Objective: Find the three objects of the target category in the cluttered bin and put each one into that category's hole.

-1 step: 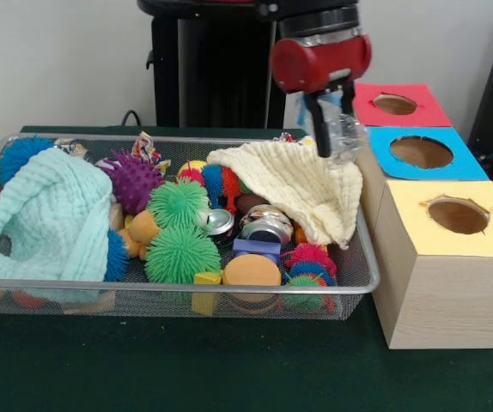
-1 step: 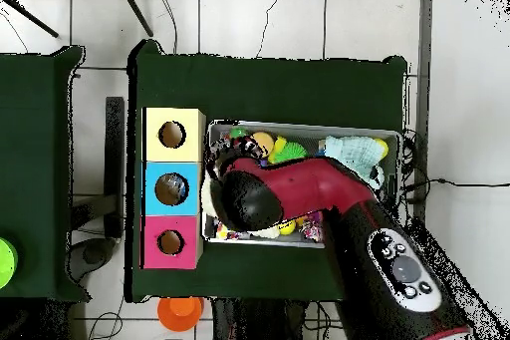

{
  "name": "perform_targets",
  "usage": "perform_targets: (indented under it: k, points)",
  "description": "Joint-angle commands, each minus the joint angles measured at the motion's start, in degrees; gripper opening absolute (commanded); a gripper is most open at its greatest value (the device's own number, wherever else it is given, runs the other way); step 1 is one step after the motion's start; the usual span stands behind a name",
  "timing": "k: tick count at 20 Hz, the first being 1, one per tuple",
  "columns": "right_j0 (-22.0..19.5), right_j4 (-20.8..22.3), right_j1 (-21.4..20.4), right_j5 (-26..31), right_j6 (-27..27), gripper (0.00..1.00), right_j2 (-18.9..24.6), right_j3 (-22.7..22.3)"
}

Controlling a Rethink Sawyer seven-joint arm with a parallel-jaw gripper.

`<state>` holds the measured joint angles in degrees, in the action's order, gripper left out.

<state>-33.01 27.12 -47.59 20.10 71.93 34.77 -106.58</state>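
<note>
My gripper point(image 1: 332, 142) hangs over the bin's right end, beside the blue box, and is shut on a clear crumpled plastic bottle point(image 1: 346, 133). The wire mesh bin point(image 1: 169, 287) holds a cream cloth point(image 1: 302, 184) right under the gripper, shiny metal cans point(image 1: 266, 225), green spiky balls point(image 1: 178, 203), a purple spiky ball point(image 1: 133, 180) and a mint cloth point(image 1: 53, 215). Right of the bin stand three boxes with round holes: red point(image 1: 394, 104), blue point(image 1: 421, 152) and yellow point(image 1: 458, 215). In the overhead view the arm point(image 2: 299, 191) covers the gripper and much of the bin.
An orange disc point(image 1: 252, 270), a purple block point(image 1: 257, 248) and a yellow block point(image 1: 207, 278) lie at the bin's front. Overhead, the yellow box point(image 2: 172, 135), blue box point(image 2: 171, 187) and red box point(image 2: 170, 242) line the bin's left side. An orange object point(image 2: 180, 309) sits off the table.
</note>
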Motion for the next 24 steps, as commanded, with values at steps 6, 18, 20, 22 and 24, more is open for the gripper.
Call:
perform_targets:
  k: [6,18,20,22,24]
  points:
    - [16.3,-3.3,2.1,12.2,18.2,0.0,-16.3,7.8]
    - [27.9,-5.2,6.6,20.1,19.9,0.0,-25.7,13.6]
    - [28.6,-5.6,7.1,19.9,20.0,0.0,-26.4,13.7]
    - [29.2,-5.8,7.8,18.9,20.3,0.0,-27.1,13.7]
    - [29.9,-6.0,8.4,18.6,20.3,0.0,-28.0,14.0]
